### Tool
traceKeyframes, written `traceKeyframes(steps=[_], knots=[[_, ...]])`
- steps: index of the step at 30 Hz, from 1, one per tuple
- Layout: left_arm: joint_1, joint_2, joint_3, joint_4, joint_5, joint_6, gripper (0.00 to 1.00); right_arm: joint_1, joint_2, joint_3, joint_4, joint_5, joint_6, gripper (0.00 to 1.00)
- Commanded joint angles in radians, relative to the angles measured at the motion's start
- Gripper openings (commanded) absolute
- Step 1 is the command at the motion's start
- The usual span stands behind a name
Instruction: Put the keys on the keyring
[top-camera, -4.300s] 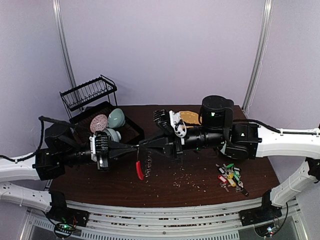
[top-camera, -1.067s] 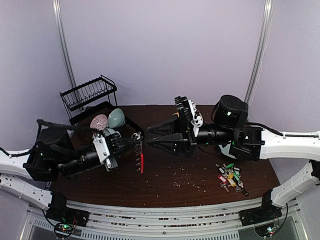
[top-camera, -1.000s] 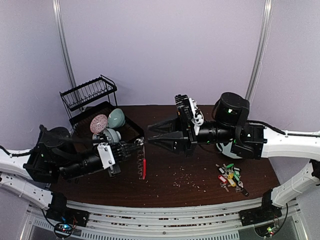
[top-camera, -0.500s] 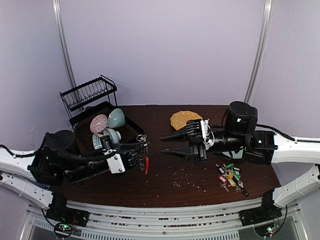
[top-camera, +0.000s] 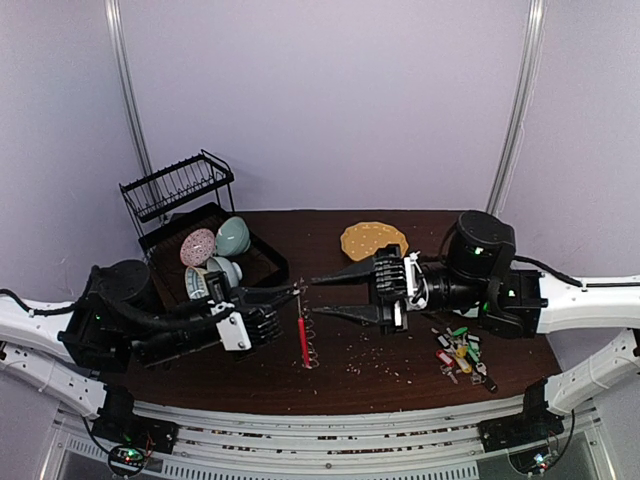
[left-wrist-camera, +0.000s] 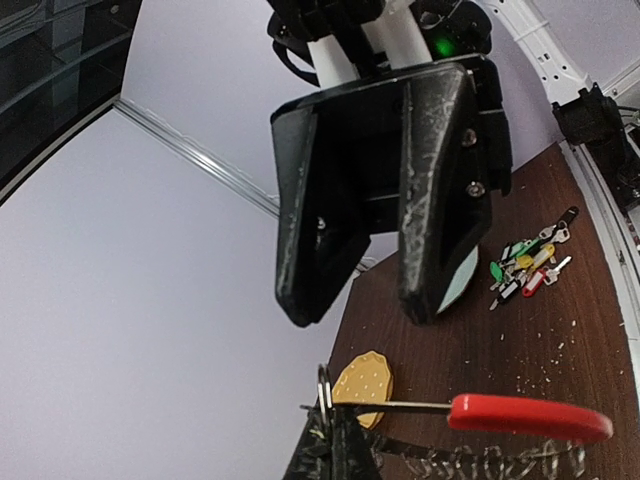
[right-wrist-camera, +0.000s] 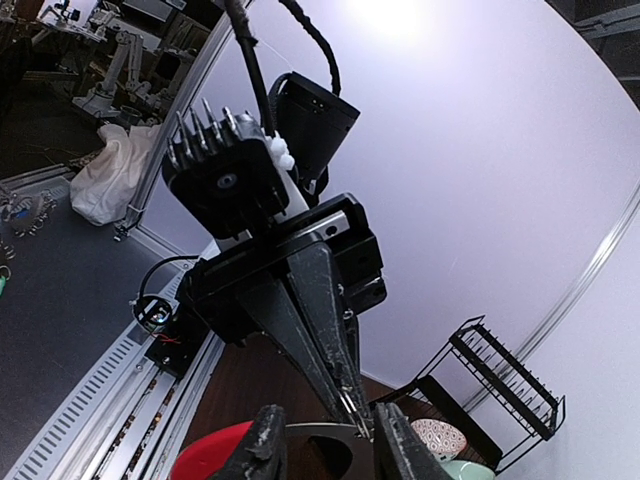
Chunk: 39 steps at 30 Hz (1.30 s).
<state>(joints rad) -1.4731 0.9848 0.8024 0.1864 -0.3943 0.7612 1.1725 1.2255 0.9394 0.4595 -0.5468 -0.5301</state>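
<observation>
no legible text, no labels, no numbers

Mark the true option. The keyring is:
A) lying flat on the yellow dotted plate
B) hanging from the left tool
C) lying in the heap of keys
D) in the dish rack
B: the left tool is shut on the top of the keyring, whose red arc dangles below it.

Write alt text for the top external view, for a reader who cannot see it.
Two robot arms meet over a dark table: the left tool, shut, dangles the keyring, and the open right tool faces it. The keys lie in a pile by the right arm; a yellow plate and dish rack sit behind.
</observation>
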Motion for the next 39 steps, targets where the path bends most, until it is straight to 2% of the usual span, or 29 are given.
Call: traceKeyframes(steps=[1, 8, 15, 19, 22, 26, 28, 30, 32, 34, 36, 39], knots=[[-0.004, 0.005, 0.016, 0.068, 0.034, -0.006, 0.00, 0.005, 0.008, -0.002, 0.035, 0.030, -0.008, 0.32], [-0.004, 0.009, 0.020, 0.084, 0.049, -0.033, 0.00, 0.005, 0.010, 0.006, 0.002, 0.040, -0.021, 0.27], [-0.004, 0.010, 0.024, 0.084, 0.039, -0.050, 0.00, 0.007, 0.036, 0.029, -0.045, 0.031, -0.026, 0.19], [-0.004, 0.011, 0.029, 0.090, -0.010, -0.079, 0.00, 0.000, 0.011, 0.047, -0.082, 0.077, 0.058, 0.24], [-0.001, 0.008, 0.011, 0.091, -0.074, -0.119, 0.00, -0.079, -0.012, 0.083, -0.171, 0.168, 0.233, 0.23], [0.013, -0.016, -0.018, 0.090, -0.121, -0.184, 0.00, -0.281, -0.026, 0.084, -0.300, 0.293, 0.611, 0.25], [0.019, -0.030, -0.030, 0.092, -0.141, -0.210, 0.00, -0.360, -0.026, 0.085, -0.474, 0.493, 0.780, 0.25], [0.020, -0.037, -0.041, 0.093, -0.149, -0.226, 0.00, -0.392, -0.002, 0.097, -0.765, 0.758, 0.948, 0.22], [0.021, -0.040, -0.049, 0.094, -0.147, -0.233, 0.00, -0.400, 0.009, 0.084, -0.958, 0.883, 1.085, 0.20], [0.020, -0.046, -0.059, 0.099, -0.140, -0.236, 0.00, -0.401, 0.001, 0.039, -1.070, 0.912, 1.239, 0.23], [0.020, -0.053, -0.065, 0.100, -0.131, -0.237, 0.00, -0.400, -0.034, -0.048, -1.092, 0.870, 1.357, 0.27], [0.020, -0.070, -0.074, 0.098, -0.119, -0.237, 0.00, -0.400, -0.076, -0.185, -1.100, 0.822, 1.478, 0.28]])
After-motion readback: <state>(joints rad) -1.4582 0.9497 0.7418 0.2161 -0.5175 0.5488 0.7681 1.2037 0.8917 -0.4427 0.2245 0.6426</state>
